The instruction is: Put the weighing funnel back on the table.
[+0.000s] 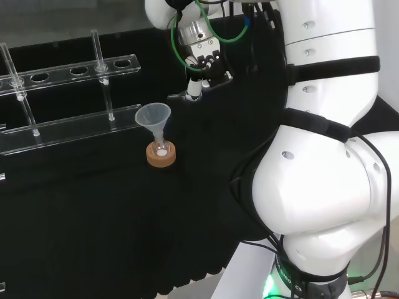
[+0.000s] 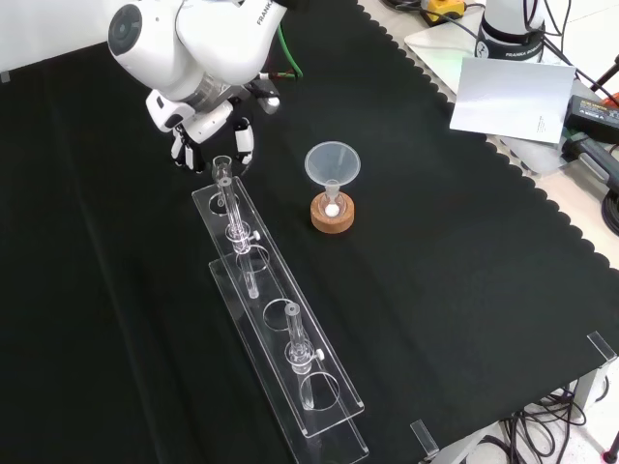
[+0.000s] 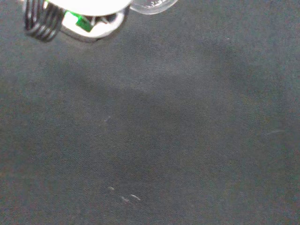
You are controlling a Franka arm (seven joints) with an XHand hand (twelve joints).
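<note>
In the head view my hand [image 1: 203,67] hangs above the cloth, to the right of and above the big funnel [image 1: 153,116]. Its fingers curl down on a small clear piece, the weighing funnel [image 1: 177,96], which sticks out to the left of a white fingertip [image 1: 194,89]. The front view has the hand [image 2: 208,126] at the far end of the tube rack [image 2: 290,367], fingers pointing down, above the cloth. A clear rim of the weighing funnel [image 3: 152,5] and part of the hand [image 3: 75,16] show in the wrist view over bare black cloth.
The big funnel [image 2: 333,162] stands in a small flask on a cork ring [image 2: 332,217]. A clear rack [image 1: 68,128] with upright test tubes runs along the cloth beside it. A white sheet [image 2: 513,97] and cables lie beyond the cloth's scalloped edge.
</note>
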